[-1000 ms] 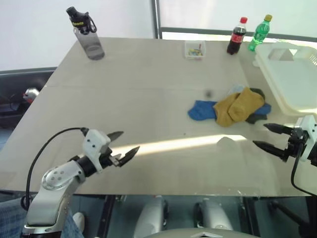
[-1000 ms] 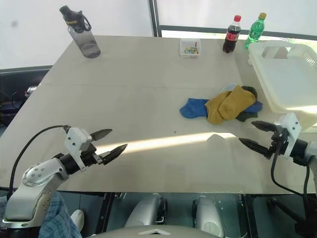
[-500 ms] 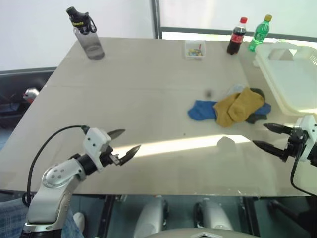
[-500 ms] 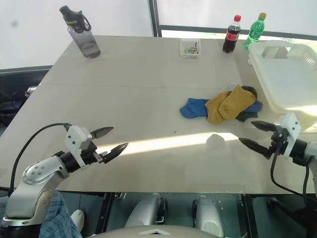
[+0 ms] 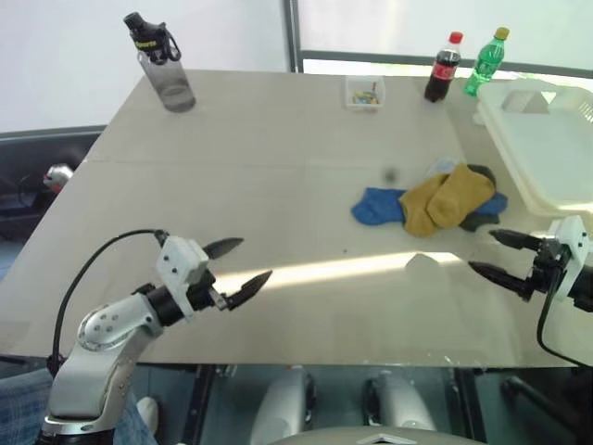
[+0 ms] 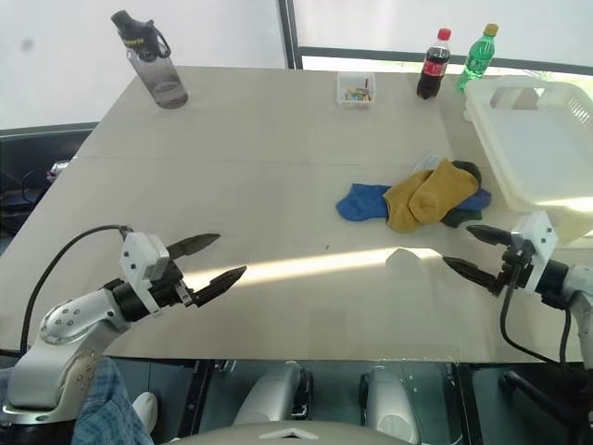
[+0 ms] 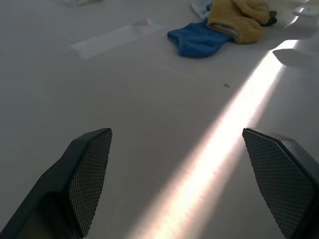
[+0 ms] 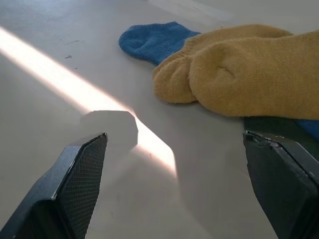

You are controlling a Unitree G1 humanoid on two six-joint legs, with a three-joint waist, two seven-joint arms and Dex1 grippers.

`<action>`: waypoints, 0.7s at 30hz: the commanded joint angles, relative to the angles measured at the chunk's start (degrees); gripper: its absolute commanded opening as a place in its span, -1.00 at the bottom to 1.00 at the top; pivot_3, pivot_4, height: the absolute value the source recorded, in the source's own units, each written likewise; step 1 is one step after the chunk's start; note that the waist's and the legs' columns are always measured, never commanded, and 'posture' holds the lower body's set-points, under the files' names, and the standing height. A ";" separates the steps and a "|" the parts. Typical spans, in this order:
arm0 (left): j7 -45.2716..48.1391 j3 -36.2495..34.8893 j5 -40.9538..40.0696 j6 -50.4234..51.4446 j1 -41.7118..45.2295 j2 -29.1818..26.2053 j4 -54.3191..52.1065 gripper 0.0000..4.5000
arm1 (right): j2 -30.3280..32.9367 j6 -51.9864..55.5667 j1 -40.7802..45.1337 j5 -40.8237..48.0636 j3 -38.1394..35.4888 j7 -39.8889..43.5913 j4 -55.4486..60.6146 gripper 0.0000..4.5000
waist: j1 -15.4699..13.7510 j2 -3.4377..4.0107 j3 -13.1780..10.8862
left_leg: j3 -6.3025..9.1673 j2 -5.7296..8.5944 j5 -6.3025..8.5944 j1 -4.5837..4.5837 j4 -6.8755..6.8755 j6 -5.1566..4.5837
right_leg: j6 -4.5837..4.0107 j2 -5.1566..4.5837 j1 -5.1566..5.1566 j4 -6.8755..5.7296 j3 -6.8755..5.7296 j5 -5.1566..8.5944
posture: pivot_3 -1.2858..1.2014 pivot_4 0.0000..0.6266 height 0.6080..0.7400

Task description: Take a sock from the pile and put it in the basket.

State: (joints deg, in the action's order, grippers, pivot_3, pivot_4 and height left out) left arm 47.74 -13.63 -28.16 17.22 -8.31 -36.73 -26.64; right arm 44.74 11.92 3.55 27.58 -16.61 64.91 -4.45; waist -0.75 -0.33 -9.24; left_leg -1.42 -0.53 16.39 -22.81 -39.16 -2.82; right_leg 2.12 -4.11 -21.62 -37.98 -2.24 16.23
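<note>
The pile [image 5: 435, 206] of socks lay on the pale desk [image 5: 259, 167], just beside the near corner of the basket [image 5: 542, 153], which stood at the desk's right edge. A blue sock [image 5: 378, 208] stuck out of the pile on the side away from the basket, two mustard-yellow socks [image 5: 447, 199] lay over the middle, and a dark sock [image 5: 480, 221] showed at the edge toward the basket. The right claw [image 5: 498, 256] hung low over the desk just near of the pile, its two black fingers spread wide apart and holding nothing, pointing toward the pile's near edge. The left claw [image 5: 241, 262] hovered over the desk well apart from the pile, on the side away from the basket, its fingers likewise spread wide and empty. A bright strip of sunlight [image 5: 352, 267] crossed the desk near of the pile. Beyond the pile stood a small clear box [image 5: 365, 93], a cola bottle [image 5: 442, 68] and a green bottle [image 5: 484, 61]; a grey water bottle [image 5: 162, 65] stood at the far left corner.
</note>
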 commanded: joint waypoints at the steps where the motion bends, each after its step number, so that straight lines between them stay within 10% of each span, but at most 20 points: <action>1: 0.60 -0.54 -2.68 0.77 1.43 -1.23 -4.36 1.00 | -0.54 -0.16 1.63 -1.41 0.56 -2.62 0.45 0.99 | 0.00 0.00 0.00 | 0.00 0.00 0.00 0.00 0.00 0.00 | 0.00 0.00 0.00 -0.01 0.00 0.00 | 0.03 -0.52 1.00; 21: 7.80 -1.52 -9.25 4.53 1.17 -9.36 -9.90 1.00 | -4.76 -6.30 8.19 -7.61 4.03 -9.28 -3.70 0.99 | 0.05 0.05 -0.03 | -0.03 0.00 -0.01 0.00 -0.02 0.00 | 0.00 0.10 0.00 -0.02 0.01 0.00 | 0.03 -0.52 1.00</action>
State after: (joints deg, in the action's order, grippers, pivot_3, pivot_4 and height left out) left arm 55.25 -13.33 -36.26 21.98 -7.08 -45.58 -34.56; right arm 39.90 7.59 10.71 20.37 -11.82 56.70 -8.31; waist -0.70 -0.28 -9.27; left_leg -1.45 -0.52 16.39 -22.80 -39.18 -2.82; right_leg 2.12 -4.00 -21.63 -38.00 -2.23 16.23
